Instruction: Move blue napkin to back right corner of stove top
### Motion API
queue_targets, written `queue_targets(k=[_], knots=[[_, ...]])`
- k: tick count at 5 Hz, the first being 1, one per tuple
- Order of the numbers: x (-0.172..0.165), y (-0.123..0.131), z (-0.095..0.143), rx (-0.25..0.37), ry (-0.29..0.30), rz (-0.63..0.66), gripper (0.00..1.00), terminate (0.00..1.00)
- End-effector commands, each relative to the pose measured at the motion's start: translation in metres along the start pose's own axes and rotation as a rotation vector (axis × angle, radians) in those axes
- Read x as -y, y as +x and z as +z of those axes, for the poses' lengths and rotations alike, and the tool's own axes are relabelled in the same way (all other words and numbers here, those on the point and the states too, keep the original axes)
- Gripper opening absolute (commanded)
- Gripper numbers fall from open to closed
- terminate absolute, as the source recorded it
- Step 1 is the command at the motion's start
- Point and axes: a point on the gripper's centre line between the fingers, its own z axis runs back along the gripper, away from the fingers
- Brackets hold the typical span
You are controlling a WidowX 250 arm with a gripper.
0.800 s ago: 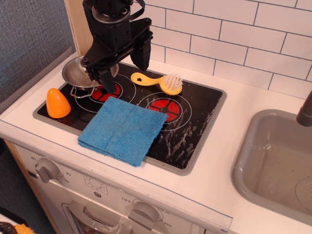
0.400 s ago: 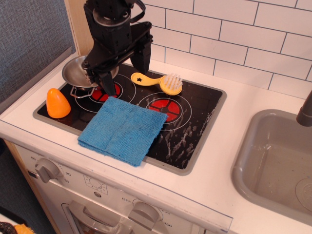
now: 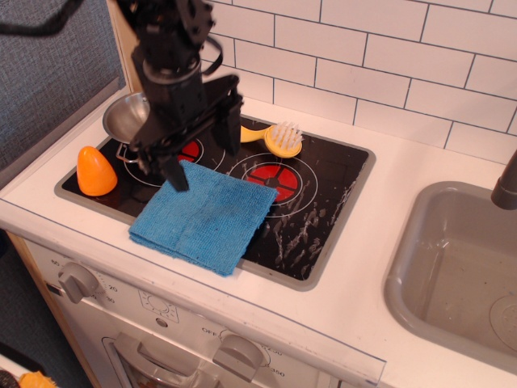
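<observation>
The blue napkin [image 3: 205, 213] lies flat on the front middle of the black stove top [image 3: 323, 206], covering part of the right burner's ring and overhanging the front rim. My black gripper [image 3: 203, 155] is open, its two fingers pointing down just above the napkin's back left edge, one fingertip [image 3: 177, 175] over the napkin's back left corner. It holds nothing. The back right corner of the stove top [image 3: 355, 158] is bare black glass with white scuffs.
A yellow brush [image 3: 277, 137] lies at the back of the stove. An orange cone-shaped toy [image 3: 96, 170] stands at the front left corner. A small metal pot [image 3: 129, 120] sits at the back left corner of the stove. A grey sink [image 3: 460, 271] is at the right.
My gripper has moved forward and down from over the left burner to the napkin's back left edge. The napkin has not moved.
</observation>
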Motion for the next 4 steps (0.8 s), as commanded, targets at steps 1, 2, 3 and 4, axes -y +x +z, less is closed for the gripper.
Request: queue_targets(k=[1,2,3,4], knots=[[-0.005,-0.001,-0.025,-0.003,0.006,-0.035,1.00,0.00],[-0.009,-0.006,-0.037,-0.010,0.041,-0.046,1.00,0.00],[-0.008,-0.011,-0.047,-0.024,0.073,-0.071,1.00,0.00],[-0.006,-0.017,-0.053,-0.028,0.083,-0.084,1.00,0.00]])
